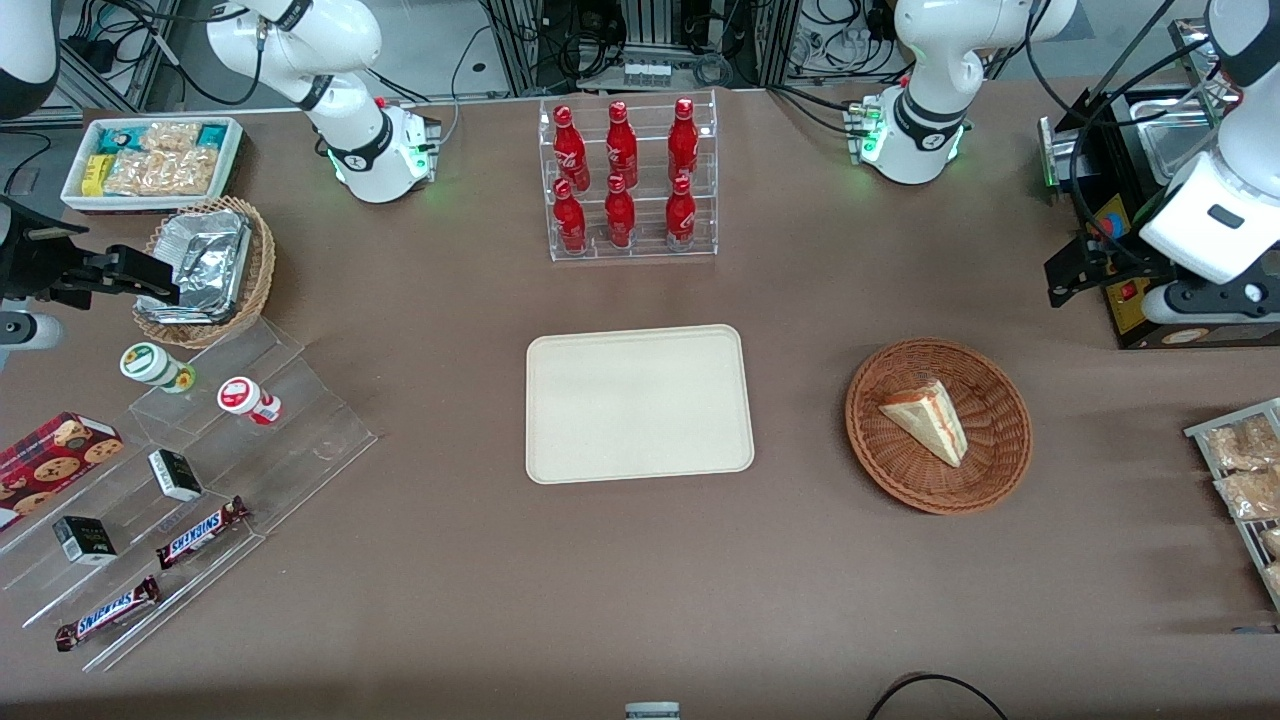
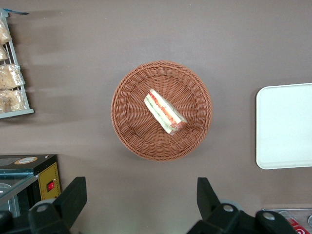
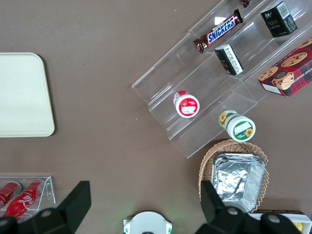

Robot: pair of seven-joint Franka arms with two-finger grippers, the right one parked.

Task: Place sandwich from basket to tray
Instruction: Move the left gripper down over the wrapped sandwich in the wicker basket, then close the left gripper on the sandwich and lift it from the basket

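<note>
Resting untouched in the basket [image 1: 938, 425], sandwich [image 1: 927, 419]; well apart toward the parked arm's end of the worktop [image 1: 640, 580], bare tray [image 1: 639, 403]; high above, tool [image 2: 141, 202] wide open, holding nothing. Everything left to do.

Bright, even overhead light, soft shadows, sharp pictures.
The brown desk [image 1: 450, 560] is lit flat from above and dims only along its 6 o'clock edge in the front view. Crumpled foil [image 1: 205, 255], at 10 o'clock from the tray [image 1: 638, 403], throws white glare. A broad faint shadow lies around the basket [image 1: 938, 425]. The claw [image 2: 140, 187], high above the desk beside the basket with fingers spread, shows dark and slightly soft.
</note>
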